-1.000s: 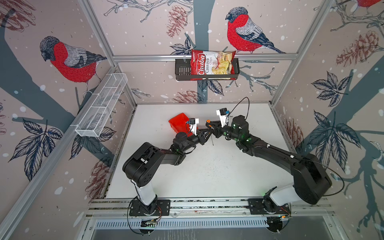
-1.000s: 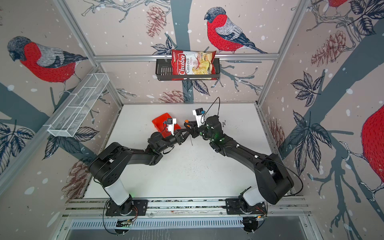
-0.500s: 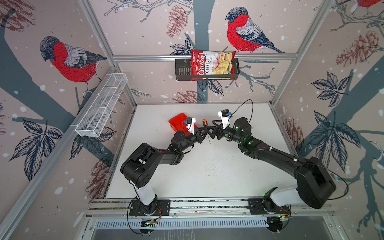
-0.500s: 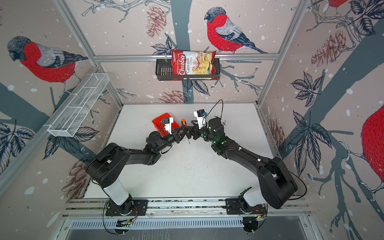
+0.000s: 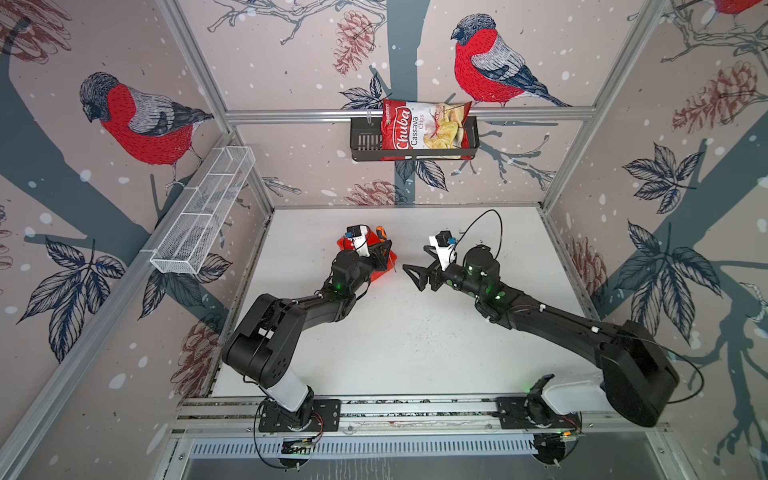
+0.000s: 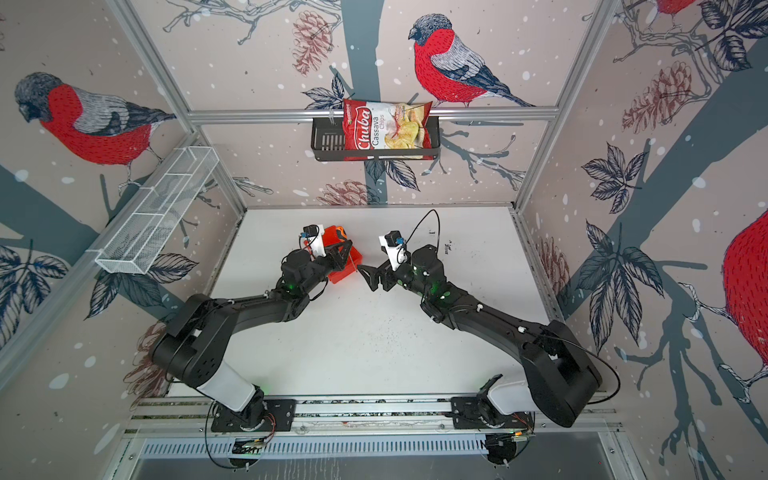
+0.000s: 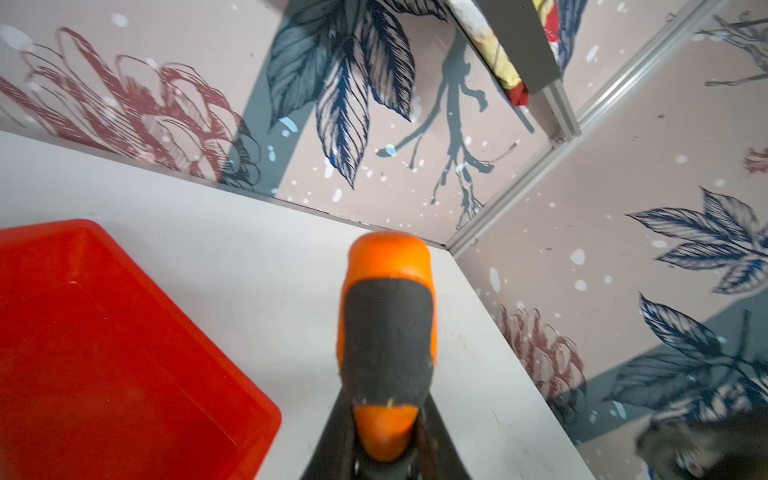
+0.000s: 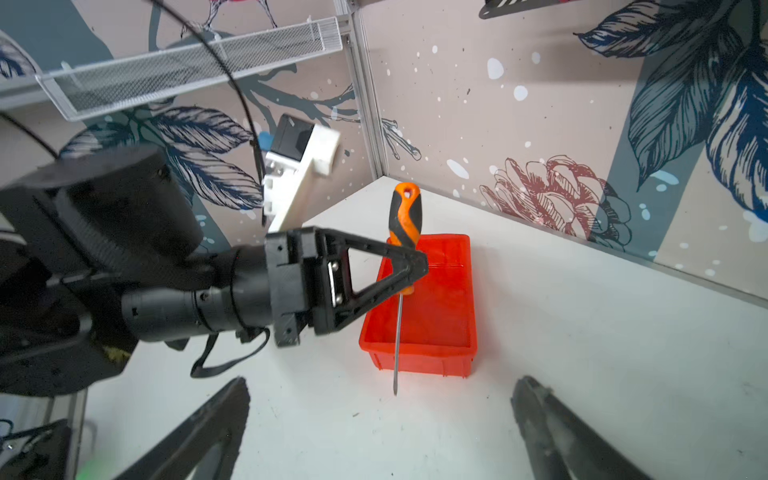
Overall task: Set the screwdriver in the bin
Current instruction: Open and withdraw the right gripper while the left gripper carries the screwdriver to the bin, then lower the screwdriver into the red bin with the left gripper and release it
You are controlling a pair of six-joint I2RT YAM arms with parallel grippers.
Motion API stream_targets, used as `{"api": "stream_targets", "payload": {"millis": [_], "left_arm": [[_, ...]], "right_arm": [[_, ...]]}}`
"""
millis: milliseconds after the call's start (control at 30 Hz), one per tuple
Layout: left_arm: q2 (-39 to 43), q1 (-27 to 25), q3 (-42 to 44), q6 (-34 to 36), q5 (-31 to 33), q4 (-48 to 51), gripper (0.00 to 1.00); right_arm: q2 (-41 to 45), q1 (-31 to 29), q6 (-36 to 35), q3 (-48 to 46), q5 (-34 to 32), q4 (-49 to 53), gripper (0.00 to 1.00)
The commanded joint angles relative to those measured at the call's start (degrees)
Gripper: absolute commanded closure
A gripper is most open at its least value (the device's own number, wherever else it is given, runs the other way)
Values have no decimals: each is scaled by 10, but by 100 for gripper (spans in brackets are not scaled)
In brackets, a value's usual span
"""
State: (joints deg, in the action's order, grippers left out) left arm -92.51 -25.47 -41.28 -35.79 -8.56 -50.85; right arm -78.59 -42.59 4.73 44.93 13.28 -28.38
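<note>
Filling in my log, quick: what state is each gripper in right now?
Left gripper: shut on the screwdriver, gripping its handle.
Right gripper: open, holding nothing.

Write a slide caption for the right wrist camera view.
Left gripper holds the screwdriver upright by its handle beside the red bin, right gripper open in the foreground.
</note>
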Motion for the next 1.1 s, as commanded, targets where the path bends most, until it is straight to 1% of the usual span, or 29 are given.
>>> {"api": "stream_targets", "payload": {"millis": [0, 67, 233, 333, 467, 500, 567, 633, 767, 833, 900, 1067], "left_arm": [[2, 5, -31, 20, 69, 94, 100], [-7, 12, -66, 21, 91, 149, 99], [-55, 34, -188, 23, 149, 345, 99], [-83, 46, -232, 44, 157, 397, 99], [-120, 57, -281, 57, 183, 456, 99], [-131, 60, -296, 57, 192, 478, 99], [-154, 63, -333, 36, 213, 535, 99], [-181, 65, -371, 29, 218, 584, 99], [-232, 66, -431, 28, 213, 634, 99], [-258, 66, -459, 26, 222, 664, 99], [-275, 66, -476, 27, 226, 681, 99], [-299, 66, -504, 26, 211, 707, 98]], "right_arm": [[-2, -10, -43, -1, -30, 0, 0], [-1, -15, -50, 4, -31, 8, 0], [14, -22, -67, 2, -47, 21, 0], [24, -24, -68, -4, -57, 25, 0], [38, -26, -64, -16, -59, 23, 0], [41, -26, -62, -18, -60, 20, 0], [44, -27, -58, -19, -60, 20, 0], [46, -27, -56, -22, -55, 14, 0], [49, -32, -54, -25, -59, 18, 0], [48, -34, -56, -25, -59, 18, 0], [46, -35, -60, -24, -60, 20, 0], [41, -36, -73, -24, -61, 24, 1]]}}
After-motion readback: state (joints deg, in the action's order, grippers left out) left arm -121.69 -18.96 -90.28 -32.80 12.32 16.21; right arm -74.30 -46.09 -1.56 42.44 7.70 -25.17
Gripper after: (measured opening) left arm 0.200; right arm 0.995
